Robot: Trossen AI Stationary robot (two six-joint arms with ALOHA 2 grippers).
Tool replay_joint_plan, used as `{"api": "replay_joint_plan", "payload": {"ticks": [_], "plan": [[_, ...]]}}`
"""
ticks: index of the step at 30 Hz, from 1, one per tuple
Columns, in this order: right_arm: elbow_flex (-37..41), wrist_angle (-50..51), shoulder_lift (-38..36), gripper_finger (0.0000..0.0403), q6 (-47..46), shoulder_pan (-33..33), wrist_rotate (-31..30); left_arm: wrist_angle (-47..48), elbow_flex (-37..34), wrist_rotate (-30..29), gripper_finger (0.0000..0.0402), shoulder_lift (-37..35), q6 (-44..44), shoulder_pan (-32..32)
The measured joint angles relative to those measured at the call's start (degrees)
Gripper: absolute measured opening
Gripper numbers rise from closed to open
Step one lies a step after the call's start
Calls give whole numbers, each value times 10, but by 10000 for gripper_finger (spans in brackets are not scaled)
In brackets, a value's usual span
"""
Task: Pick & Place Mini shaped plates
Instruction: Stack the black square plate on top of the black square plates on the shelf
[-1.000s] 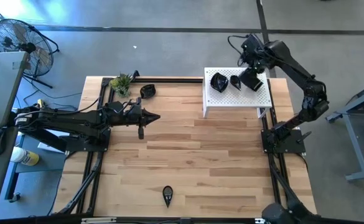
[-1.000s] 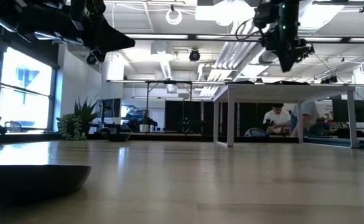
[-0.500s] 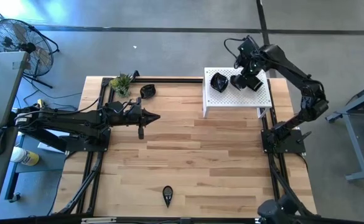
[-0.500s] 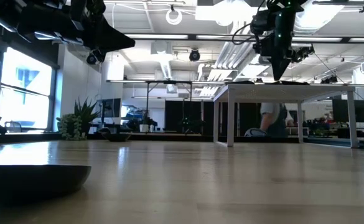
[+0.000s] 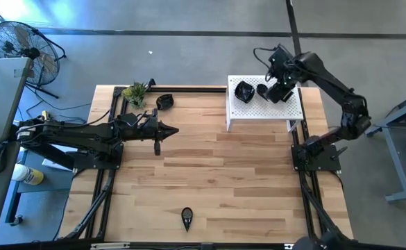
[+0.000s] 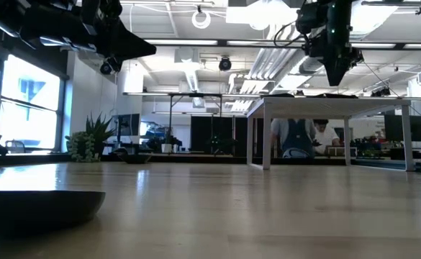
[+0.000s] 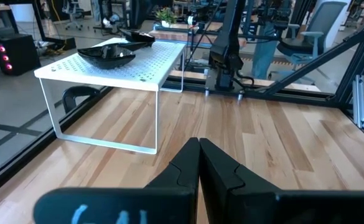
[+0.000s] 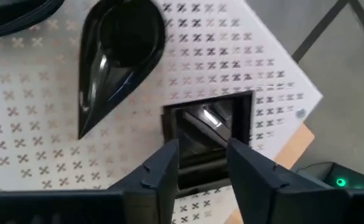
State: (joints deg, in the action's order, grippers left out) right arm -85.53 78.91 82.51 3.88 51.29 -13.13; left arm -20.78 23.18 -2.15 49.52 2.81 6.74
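Three glossy black mini plates lie on the white perforated platform (image 5: 289, 107): a wavy-edged one (image 5: 243, 91), a teardrop one (image 8: 116, 56) and a square one (image 8: 208, 127). My right gripper (image 8: 201, 149) points down over the square plate, open, its fingertips just above the plate's two sides; no touch shows. Another plate (image 5: 164, 102) rests on the table by the plant, and a teardrop plate (image 5: 187, 218) sits near the near edge. My left gripper (image 5: 175, 130) is shut and waits above the table's left half.
A small green plant (image 5: 135, 92) stands at the far-left corner. The platform stands on thin white legs (image 7: 155, 118) at the table's far right. Bare wood lies between the two arms (image 5: 244, 173). A fan (image 5: 22, 45) and people show beyond the table.
My right gripper swung a little toward the table's left over the platform, dipping closer to it, then came back right and rose slightly above the square plate. The plates kept their places. A person walked behind the table.
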Motion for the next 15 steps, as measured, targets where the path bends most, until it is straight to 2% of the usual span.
{"api": "replay_joint_plan", "payload": {"ticks": [7,12,15], "plan": [[54,-46,-4,118,5,-16,-4,0,0,0,5,0,-4,0],[79,-73,-4,93,8,-16,-31,0,0,0,5,0,-4,0],[84,-78,-4,69,12,-16,-20,0,0,0,5,0,-4,0]]}}
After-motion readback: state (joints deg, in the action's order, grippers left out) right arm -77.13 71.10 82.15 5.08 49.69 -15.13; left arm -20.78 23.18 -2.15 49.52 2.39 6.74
